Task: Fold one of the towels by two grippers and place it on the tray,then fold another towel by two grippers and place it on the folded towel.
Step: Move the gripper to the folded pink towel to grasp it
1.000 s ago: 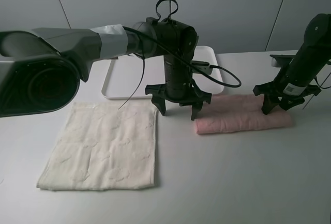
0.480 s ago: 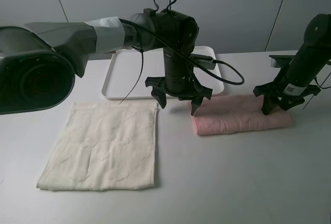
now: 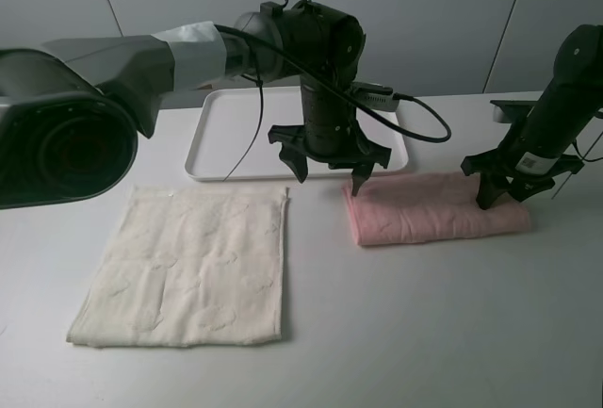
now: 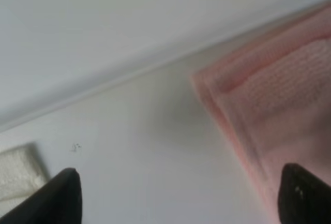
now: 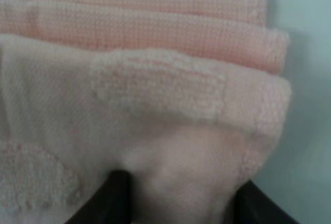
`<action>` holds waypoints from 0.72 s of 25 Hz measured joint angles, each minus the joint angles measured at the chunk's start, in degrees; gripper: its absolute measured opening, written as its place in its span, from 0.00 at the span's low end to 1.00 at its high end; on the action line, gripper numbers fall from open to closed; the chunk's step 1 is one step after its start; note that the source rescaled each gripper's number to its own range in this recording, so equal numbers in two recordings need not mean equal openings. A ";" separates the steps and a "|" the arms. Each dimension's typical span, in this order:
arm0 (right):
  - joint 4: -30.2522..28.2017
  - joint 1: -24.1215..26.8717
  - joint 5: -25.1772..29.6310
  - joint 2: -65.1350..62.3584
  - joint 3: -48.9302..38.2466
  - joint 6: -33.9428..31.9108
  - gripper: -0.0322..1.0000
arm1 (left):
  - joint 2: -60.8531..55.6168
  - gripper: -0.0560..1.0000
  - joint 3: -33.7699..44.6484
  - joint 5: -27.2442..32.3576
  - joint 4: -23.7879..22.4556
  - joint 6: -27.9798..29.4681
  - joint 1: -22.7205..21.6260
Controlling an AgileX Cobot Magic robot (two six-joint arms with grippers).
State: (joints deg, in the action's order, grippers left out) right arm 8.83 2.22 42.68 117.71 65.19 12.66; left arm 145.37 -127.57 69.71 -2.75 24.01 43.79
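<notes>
pink towel [image 3: 433, 218], folded long, layered edges

The tray [image 3: 203, 174] sits toward the back of the table [image 3: 424, 333], the folded towel [image 3: 433, 215] just in front of the tray's right end, the spread towel [image 3: 188, 267] in front of its left end.

A pale grey table [image 3: 424, 333] fills the view from above. A flat white tray [image 3: 236, 135] with a low rim lies at the far middle. In front of the tray's left part, a cream towel [image 3: 188, 267] lies spread flat, wrinkled and roughly square. To the right, a pale pink towel [image 3: 433, 220] lies folded into a long strip, just in front of the tray's right corner. Bare table separates the two towels.
</notes>
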 joint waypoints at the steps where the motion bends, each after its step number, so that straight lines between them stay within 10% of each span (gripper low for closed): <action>1: 0.04 0.00 0.04 0.00 0.00 0.00 0.47 | 0.39 0.98 0.00 0.00 0.00 0.00 0.00; 18: 0.32 0.00 0.04 0.00 0.00 0.00 0.47 | 2.86 0.98 -0.17 0.00 2.75 0.55 0.58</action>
State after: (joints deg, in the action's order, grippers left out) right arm 9.15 2.22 42.72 117.71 65.19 12.66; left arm 148.23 -127.75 69.71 0.00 24.56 44.37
